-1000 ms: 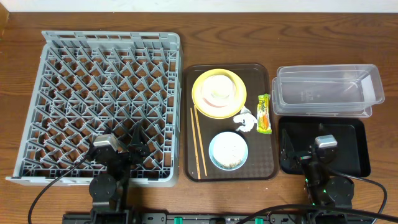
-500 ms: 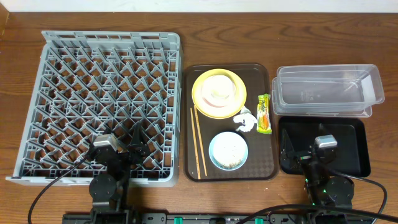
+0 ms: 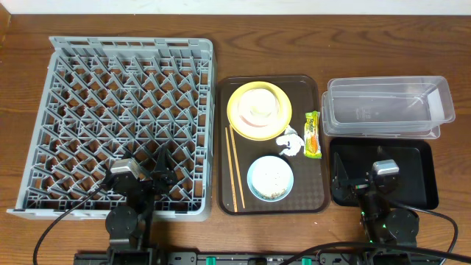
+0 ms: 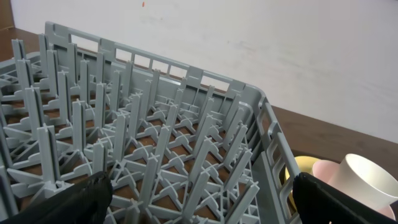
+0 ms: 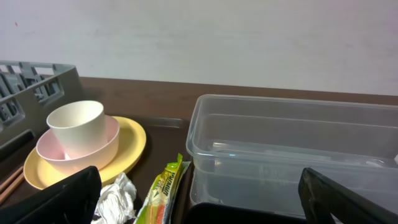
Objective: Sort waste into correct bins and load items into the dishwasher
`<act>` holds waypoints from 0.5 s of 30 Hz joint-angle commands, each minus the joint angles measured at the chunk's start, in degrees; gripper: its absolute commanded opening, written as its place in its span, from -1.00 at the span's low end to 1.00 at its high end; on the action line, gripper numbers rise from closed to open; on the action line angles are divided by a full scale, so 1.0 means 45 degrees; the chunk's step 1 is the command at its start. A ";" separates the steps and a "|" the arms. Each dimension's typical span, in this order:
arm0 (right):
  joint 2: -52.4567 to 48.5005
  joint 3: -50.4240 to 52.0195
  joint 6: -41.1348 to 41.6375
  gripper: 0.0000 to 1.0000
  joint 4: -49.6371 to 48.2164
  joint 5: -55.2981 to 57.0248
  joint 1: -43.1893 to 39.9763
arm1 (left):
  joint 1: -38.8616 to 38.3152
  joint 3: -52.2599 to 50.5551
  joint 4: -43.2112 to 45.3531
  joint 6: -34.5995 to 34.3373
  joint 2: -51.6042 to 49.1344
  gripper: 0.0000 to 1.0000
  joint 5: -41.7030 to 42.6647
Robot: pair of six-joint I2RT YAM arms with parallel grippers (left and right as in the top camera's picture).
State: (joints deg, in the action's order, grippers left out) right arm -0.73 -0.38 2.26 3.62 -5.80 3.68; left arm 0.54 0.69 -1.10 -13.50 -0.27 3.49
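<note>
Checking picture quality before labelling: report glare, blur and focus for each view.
Overhead: even light, sharp throughout, only soft shadows and a faint sheen on the clear tub. Left wrist: dish rack crisp, the dark left fingers at the bottom corners soft-edged. Right wrist: bright highlights along the tub's rim, cream cup sharp, right fingers dark and blurred.
</note>
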 commanded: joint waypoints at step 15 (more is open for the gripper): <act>-0.0019 0.0015 -0.0141 0.99 0.0049 -0.0053 0.0112 | 0.0029 -0.0102 -0.0578 0.0165 -0.0015 0.88 0.0068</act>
State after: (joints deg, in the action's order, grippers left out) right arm -0.73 -0.38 2.26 3.62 -5.80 3.68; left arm 0.54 0.69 -1.10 -13.50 -0.27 3.49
